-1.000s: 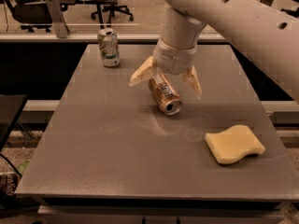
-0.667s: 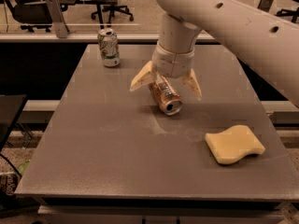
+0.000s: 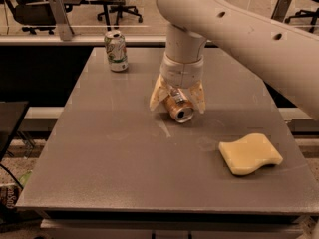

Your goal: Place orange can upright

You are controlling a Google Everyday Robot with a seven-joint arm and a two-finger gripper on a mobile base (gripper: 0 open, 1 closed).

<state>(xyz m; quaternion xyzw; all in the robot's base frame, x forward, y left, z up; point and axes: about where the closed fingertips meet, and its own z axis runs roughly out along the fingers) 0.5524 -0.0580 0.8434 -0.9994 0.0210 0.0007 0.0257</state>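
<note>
The orange can (image 3: 180, 112) lies on its side near the middle of the grey table (image 3: 114, 153), its silver end facing the front. My gripper (image 3: 178, 107) comes down on it from above. Its two cream fingers (image 3: 157, 94) stand on either side of the can but do not press against it yet. The can still rests on the table surface. The large white arm (image 3: 239, 29) reaches in from the upper right.
A white-and-green can (image 3: 115, 51) stands upright at the table's back left. A yellow sponge (image 3: 249, 154) lies at the front right. Office chairs and a desk stand behind the table, and a dark surface sits at the left edge.
The fingers have drawn in from a wider spread but do not yet rest against the can's sides. The can has stayed in about the same place.
</note>
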